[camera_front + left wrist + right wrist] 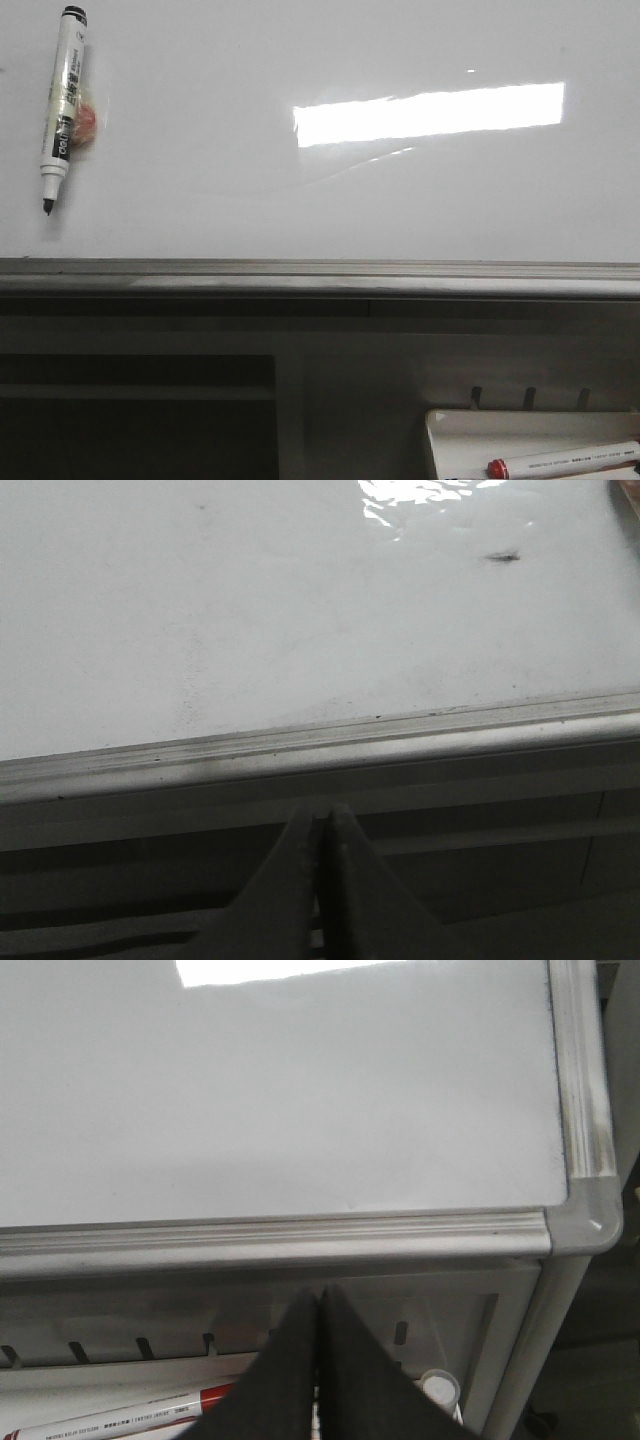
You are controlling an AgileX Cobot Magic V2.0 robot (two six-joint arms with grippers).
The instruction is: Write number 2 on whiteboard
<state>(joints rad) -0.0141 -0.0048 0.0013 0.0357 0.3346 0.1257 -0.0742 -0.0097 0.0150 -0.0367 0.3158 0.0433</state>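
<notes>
while both grippers sit closed below its rim (320, 275), the whiteboard (300, 200) holds an uncapped black marker.

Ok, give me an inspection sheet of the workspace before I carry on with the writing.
Surface: whiteboard glossy, bright light reflection, grey lower rim; no number 2 drawn yet.
Job's things: black marker uncapped, lying on the board at far left, tip toward the rim.
Clutter: reddish smudge beside that marker; small dark mark on the board; red-capped marker in the white tray below the board at right.
Grippers: left gripper and right gripper both shut, empty, below the rim.
Cables: nothing seen.
Surroundings: grey frame and dark shelf under the board.
</notes>
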